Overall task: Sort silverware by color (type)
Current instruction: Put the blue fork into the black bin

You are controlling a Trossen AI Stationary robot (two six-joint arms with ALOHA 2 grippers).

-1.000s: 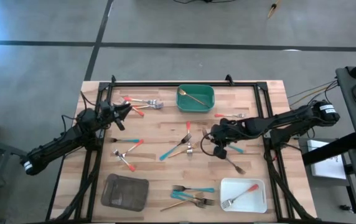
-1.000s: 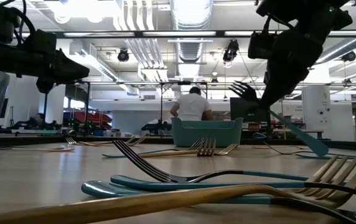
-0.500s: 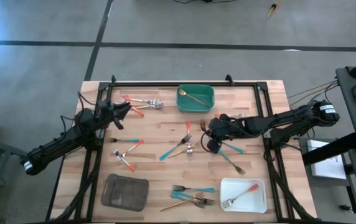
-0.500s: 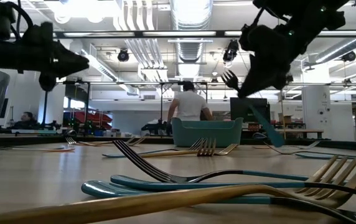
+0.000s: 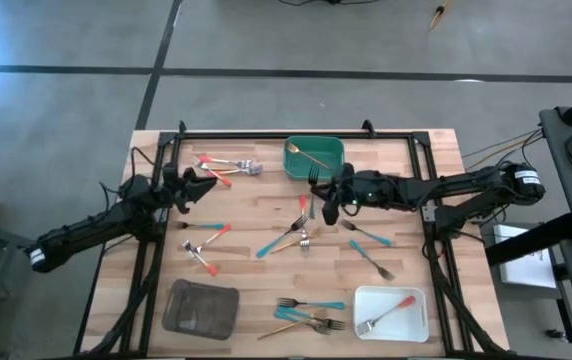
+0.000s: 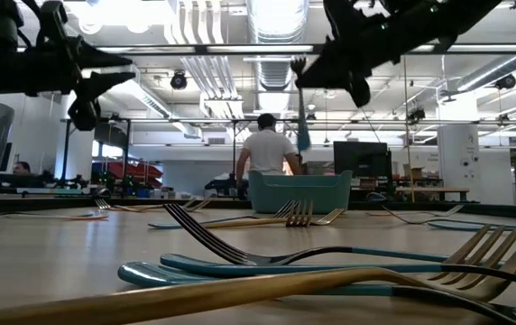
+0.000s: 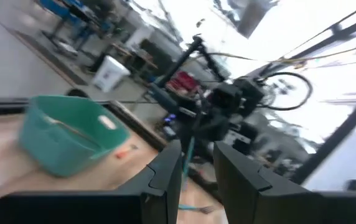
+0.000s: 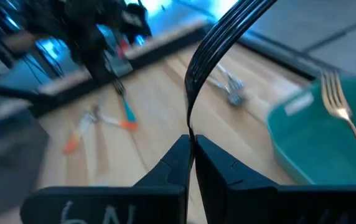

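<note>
Holding a dark-tined fork with a teal-blue handle (image 5: 312, 188), the right gripper (image 5: 328, 208) is clamped on it above the wooden table (image 5: 266, 205), just beside the green plastic tray (image 5: 332, 170). Handle mostly hidden behind the fingers in the right wrist view. Gold fork (image 5: 311, 156) lies in that tray. Left gripper (image 5: 209, 180) hovers near the red-handled pieces (image 5: 228, 167), fingers slightly apart, empty. Remaining forks near the grey tray (image 5: 200, 308) and white tray (image 5: 418, 300) are clear enough to type.

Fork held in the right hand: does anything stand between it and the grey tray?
Nothing upright. The fork hangs raised in the shut right hand; only loose forks lie flat on the table towards the grey tray. The left hand moves off to the side.
</note>
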